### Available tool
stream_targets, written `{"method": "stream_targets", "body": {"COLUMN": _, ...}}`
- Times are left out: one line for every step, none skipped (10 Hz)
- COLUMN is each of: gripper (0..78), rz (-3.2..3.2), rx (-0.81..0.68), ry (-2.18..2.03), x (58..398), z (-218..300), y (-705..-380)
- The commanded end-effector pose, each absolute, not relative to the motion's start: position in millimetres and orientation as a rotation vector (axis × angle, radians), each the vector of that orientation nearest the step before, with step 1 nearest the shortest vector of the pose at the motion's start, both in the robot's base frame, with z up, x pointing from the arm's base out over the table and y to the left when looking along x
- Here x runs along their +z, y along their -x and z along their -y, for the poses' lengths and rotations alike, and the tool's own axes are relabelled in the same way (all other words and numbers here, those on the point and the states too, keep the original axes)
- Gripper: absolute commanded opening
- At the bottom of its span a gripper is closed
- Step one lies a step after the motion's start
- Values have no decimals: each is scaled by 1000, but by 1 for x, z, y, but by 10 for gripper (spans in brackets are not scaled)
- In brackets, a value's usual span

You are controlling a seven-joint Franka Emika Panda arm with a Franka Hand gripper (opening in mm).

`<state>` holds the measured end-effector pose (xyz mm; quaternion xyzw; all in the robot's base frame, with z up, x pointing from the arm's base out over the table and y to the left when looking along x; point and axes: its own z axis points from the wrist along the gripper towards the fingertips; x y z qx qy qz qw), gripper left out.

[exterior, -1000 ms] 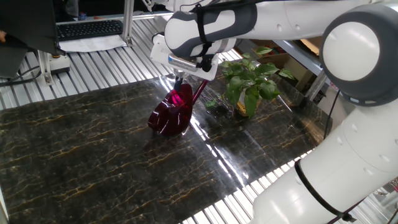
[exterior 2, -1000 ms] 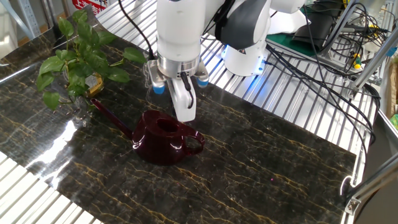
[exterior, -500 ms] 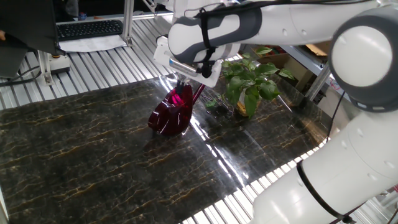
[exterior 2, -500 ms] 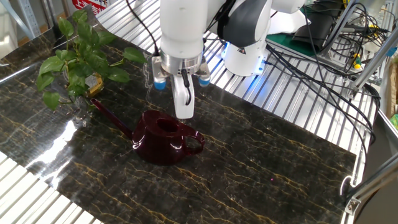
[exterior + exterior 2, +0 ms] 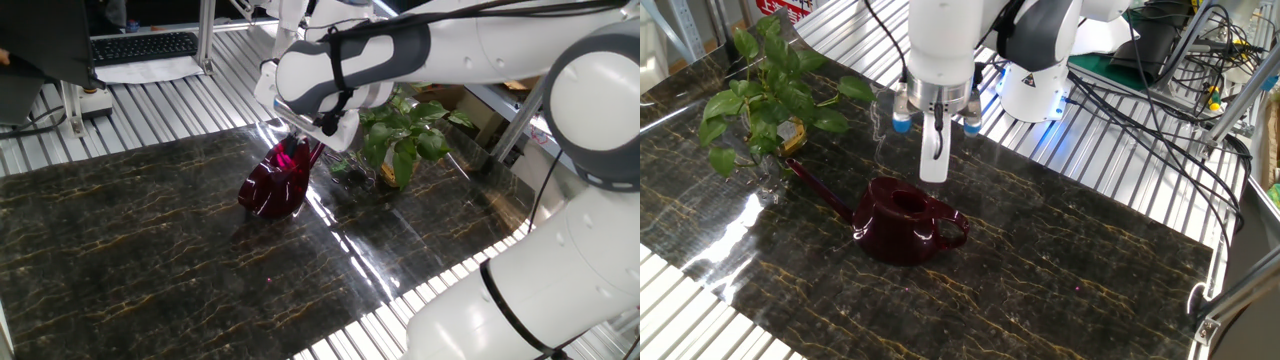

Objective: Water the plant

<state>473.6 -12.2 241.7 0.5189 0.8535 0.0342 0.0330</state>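
Since the earlier frames the white two-finger gripper (image 5: 933,172) has shifted slightly sideways above the dark red translucent watering can with a long spout (image 5: 902,222); its fingertips were clear above the can's top opening a second ago and still hang clear above it. The can itself has not shifted.

Jaws: the fingers appear close together with nothing between them; whether a small gap remains cannot be told from either view. The gripper holds nothing.

Position of task items: the can stands upright on the dark marbled tabletop (image 5: 1060,270), free of the arm. The small potted plant with broad bright green heart-shaped leaves (image 5: 762,100) stands near the table's far corner, just beyond the spout tip.

Orientation: the can's long axis runs from the loop handle (image 5: 954,228), on the side away from the plant, through the body and along the thin spout (image 5: 820,190). The spout points at the base of the plant and ends just beside its pot; contact cannot be confirmed.

Step in hand, as judged: the can is ungrasped and no pouring is under way, so watering has either not begun or is finished; the frames do not settle which. If not begun, the next move calls for descending onto the handle or rim, closing firmly, lifting, then tipping spout-down over the pot.
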Motion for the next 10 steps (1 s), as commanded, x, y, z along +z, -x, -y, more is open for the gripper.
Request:
{"method": "stream_targets", "body": {"gripper": 0, "rz": -2475, "rx": -38, "ry": -1816, "x": 244, "z": 9, "y": -475}}
{"method": "stream_targets", "body": {"gripper": 0, "rz": -2483, "rx": -55, "ry": -1832, "x": 244, "z": 9, "y": -476}}
{"method": "stream_targets", "body": {"gripper": 0, "rz": -2495, "rx": -82, "ry": -1883, "x": 247, "z": 7, "y": -483}}
{"method": "stream_targets", "body": {"gripper": 0, "rz": -2505, "rx": -82, "ry": -1900, "x": 248, "z": 7, "y": -488}}
{"method": "stream_targets", "body": {"gripper": 0, "rz": -2514, "rx": -78, "ry": -1905, "x": 249, "z": 7, "y": -490}}
{"method": "stream_targets", "body": {"gripper": 0, "rz": -2522, "rx": -66, "ry": -1905, "x": 250, "z": 7, "y": -494}}
{"method": "stream_targets", "body": {"gripper": 0, "rz": -2525, "rx": -58, "ry": -1906, "x": 250, "z": 7, "y": -499}}
{"method": "stream_targets", "body": {"gripper": 0, "rz": -2530, "rx": -52, "ry": -1902, "x": 250, "z": 7, "y": -500}}
{"method": "stream_targets", "body": {"gripper": 0, "rz": -2538, "rx": -55, "ry": -1880, "x": 245, "z": 7, "y": -504}}
{"method": "stream_targets", "body": {"gripper": 0, "rz": -2542, "rx": -56, "ry": -1866, "x": 242, "z": 6, "y": -507}}
